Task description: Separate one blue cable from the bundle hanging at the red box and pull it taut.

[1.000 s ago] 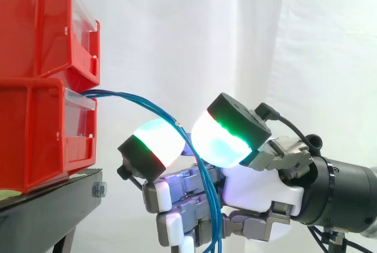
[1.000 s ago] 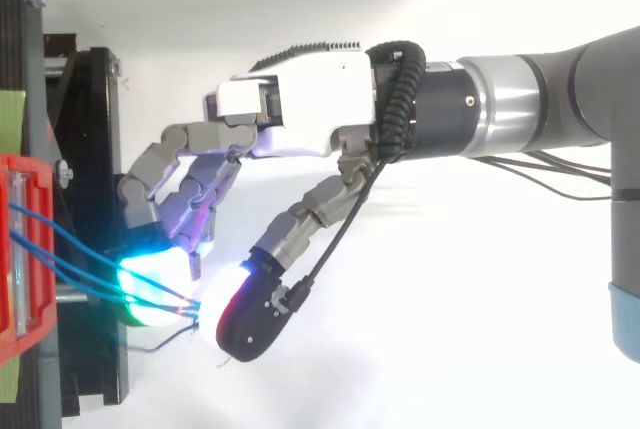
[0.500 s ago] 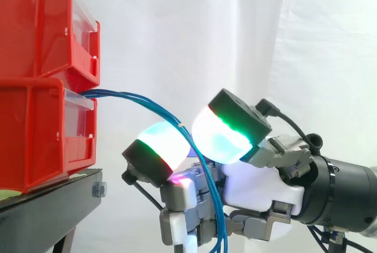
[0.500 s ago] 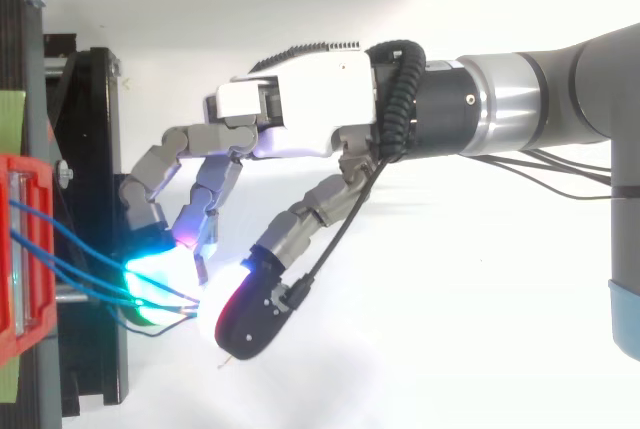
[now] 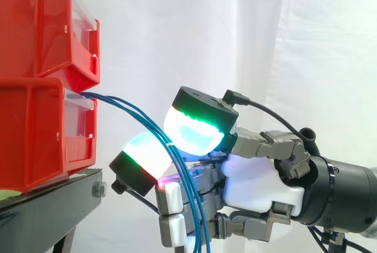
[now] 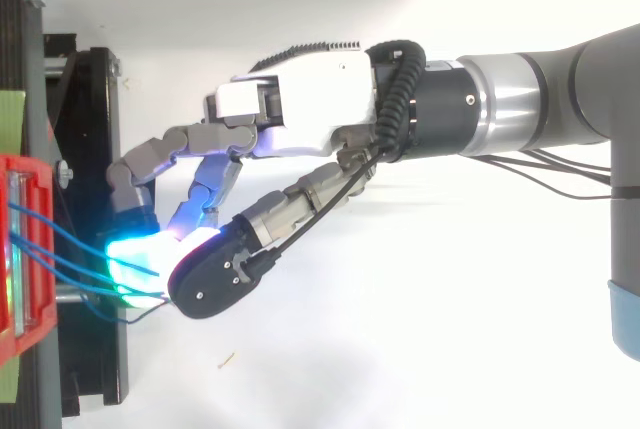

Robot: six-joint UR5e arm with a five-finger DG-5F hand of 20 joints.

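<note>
As the arm comes in from 3 o'clock in the side view, two red bins sit stacked at 9 o'clock, the upper red bin directly on the lower red bin, both on the black stand in front of the white curtain. Out from the lip of the lower bin come the blue cables, arcing down toward 5 o'clock. From above, three strands of them can be counted leaving the bin's edge. The hand is right in among them. Its palm lies toward 12 o'clock in the top view and the digits reach out toward 8 o'clock. Two glowing fingertips are pressed together with the cables running between them, pinched just clear of the bin. Whether one strand or all are caught between the pads cannot be told. Below the pinch the strands hang down across the curled fingers toward 6 o'clock.
</note>
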